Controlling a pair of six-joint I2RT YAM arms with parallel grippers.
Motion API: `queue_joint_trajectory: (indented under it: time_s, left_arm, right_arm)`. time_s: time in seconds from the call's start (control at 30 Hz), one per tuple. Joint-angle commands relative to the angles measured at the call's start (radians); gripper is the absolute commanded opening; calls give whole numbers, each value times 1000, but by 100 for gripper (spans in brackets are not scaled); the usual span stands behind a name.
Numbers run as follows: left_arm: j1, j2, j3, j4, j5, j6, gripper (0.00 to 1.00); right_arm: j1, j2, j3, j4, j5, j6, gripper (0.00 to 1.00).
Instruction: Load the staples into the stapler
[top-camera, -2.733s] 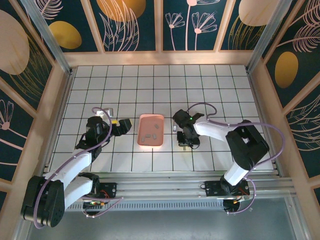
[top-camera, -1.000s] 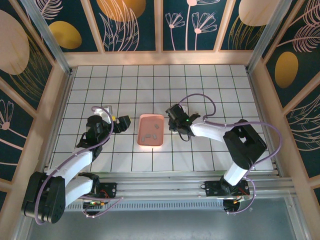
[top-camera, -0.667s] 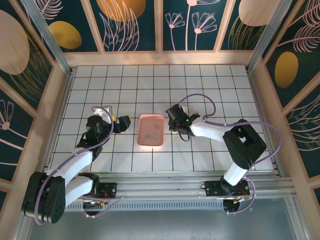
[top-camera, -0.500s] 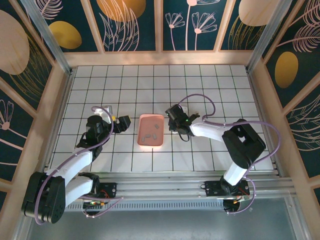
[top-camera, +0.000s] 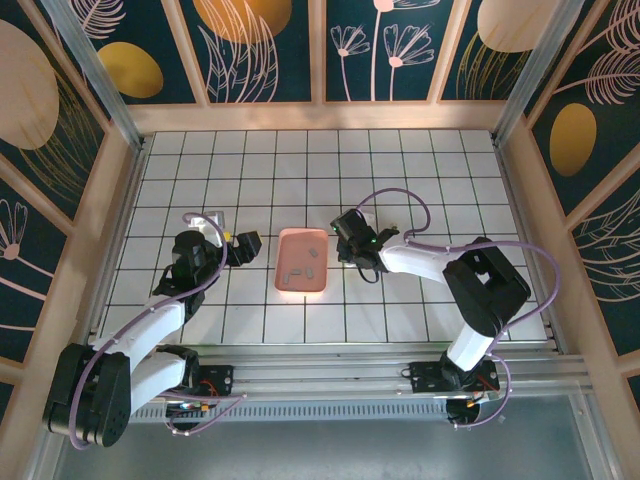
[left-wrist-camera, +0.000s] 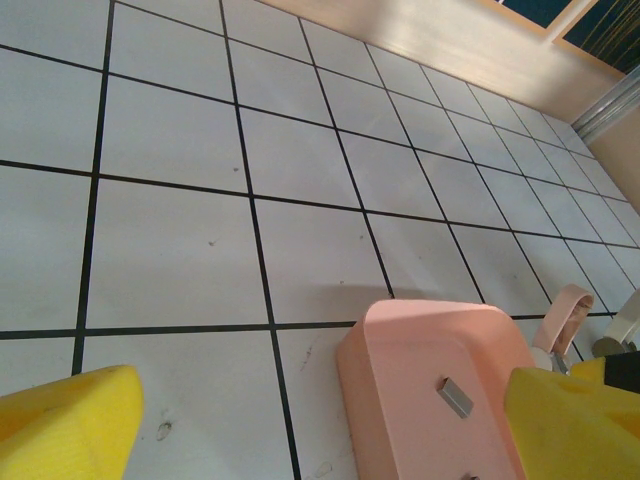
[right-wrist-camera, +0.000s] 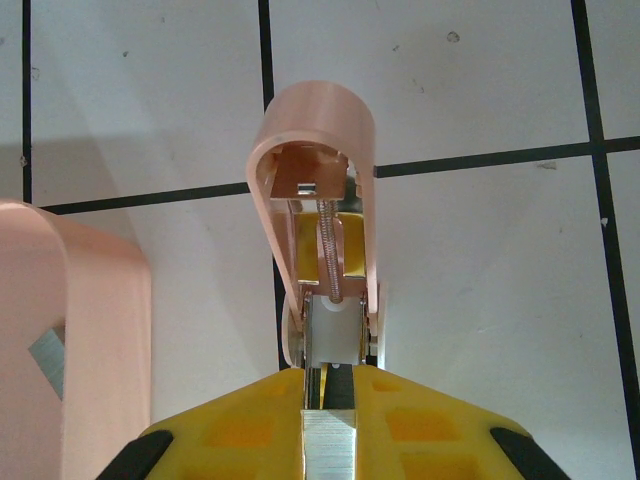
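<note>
left gripper (left-wrist-camera: 320, 425) hangs spread wide just left of the pink tray (left-wrist-camera: 400, 345) at mid-table, staples (left-wrist-camera: 456, 396) lying inside. right gripper (right-wrist-camera: 328, 405) pinches a strip of staples at the rear of the open stapler (right-wrist-camera: 318, 150), just right of the tray.

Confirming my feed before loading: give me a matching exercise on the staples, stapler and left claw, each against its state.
1. staples
2. stapler
3. left claw

a. open, left of the tray
b. pink, opened, standing on the table
c. grey, lying in the tray

Pairs: 1-c, 2-b, 3-a.
</note>
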Motion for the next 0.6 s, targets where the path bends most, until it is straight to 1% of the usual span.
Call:
queue_joint_trajectory:
  time_s: [0.0, 0.23, 0.43, 0.57]
  left_arm:
    - [5, -5, 21, 9, -7, 25, 93]
    - [5, -8, 21, 4, -9, 25, 93]
    - [5, -11, 22, 1, -8, 27, 93]
    - [6, -15, 22, -3, -10, 28, 93]
  right_arm:
    - [-2, 19, 9, -4, 19, 1, 17]
    - [-1, 28, 17, -4, 19, -3, 21]
    - [-2, 31, 25, -4, 20, -3, 27]
    - [-2, 17, 33, -5, 20, -8, 29]
